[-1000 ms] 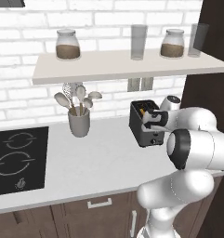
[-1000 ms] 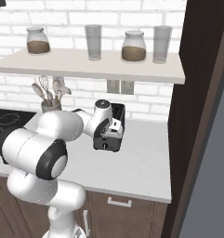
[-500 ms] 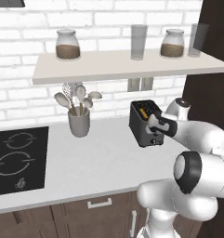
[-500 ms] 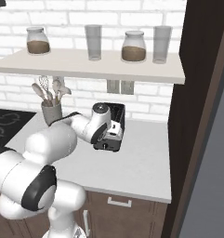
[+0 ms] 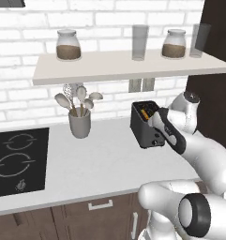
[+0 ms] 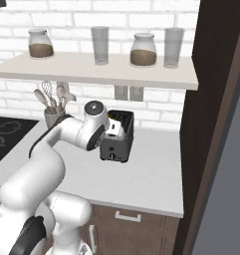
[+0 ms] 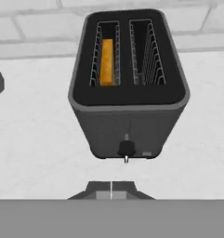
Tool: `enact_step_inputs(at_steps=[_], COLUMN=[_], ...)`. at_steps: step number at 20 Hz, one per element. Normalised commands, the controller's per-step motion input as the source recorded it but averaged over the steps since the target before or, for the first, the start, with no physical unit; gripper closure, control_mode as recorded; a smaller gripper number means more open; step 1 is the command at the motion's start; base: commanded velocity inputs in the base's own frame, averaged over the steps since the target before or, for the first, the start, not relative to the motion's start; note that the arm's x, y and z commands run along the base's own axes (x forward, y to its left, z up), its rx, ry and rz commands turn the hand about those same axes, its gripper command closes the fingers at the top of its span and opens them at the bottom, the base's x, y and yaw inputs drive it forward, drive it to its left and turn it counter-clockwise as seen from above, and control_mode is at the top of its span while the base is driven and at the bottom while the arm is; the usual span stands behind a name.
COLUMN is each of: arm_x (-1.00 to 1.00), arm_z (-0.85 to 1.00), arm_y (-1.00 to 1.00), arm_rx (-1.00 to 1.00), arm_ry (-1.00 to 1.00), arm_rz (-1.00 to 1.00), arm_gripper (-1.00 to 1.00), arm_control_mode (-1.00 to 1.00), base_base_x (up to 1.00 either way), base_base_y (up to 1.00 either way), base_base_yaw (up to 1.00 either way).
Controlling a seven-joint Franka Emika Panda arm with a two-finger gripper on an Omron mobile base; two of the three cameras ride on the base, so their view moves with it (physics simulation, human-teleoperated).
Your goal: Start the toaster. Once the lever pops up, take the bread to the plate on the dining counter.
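The toaster [image 5: 145,124] stands on the pale tabletop [image 5: 100,164] near the brick back wall, under the shelf [image 5: 128,65]; in the right base view a dark tall panel [image 6: 211,114] rises to its right, with bare tabletop between the two, and a wide bare stretch runs toward the front edge. On the other side the utensil holder [image 5: 80,123] stands well apart from the toaster, and beyond it the black hob [image 5: 18,159] — so there is free room on both flanks. The shelf carries two jars and two glasses directly above.

In the hand view the toaster [image 7: 128,83] is dark grey with two slots; the bread [image 7: 107,60] sits low in the left slot, golden-brown, only its top edge showing; the lever [image 7: 126,148] sits low on the near end face — pressed down, as far as this angle shows.

The fingers [image 7: 111,194] are fully closed on nothing, just in front of the lever end, apart from it.
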Motion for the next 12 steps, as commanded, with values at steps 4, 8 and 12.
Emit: enact_step_inputs(at_steps=[4,8,12], arm_x=[-0.11,0.00,0.09], arm_z=[0.76,0.41,0.00], arm_y=[0.19,0.15,0.12], arm_rx=[0.00,0.00,0.00], arm_ry=[-0.24,-0.21,-0.02], arm_rz=[0.00,0.00,0.00], arm_gripper=[1.00,1.00,1.00], arm_control_mode=[-1.00,-1.00,-1.00], base_base_x=[0.00,0.00,0.00], base_base_y=[0.00,0.00,0.00], base_base_yaw=[0.00,0.00,0.00])
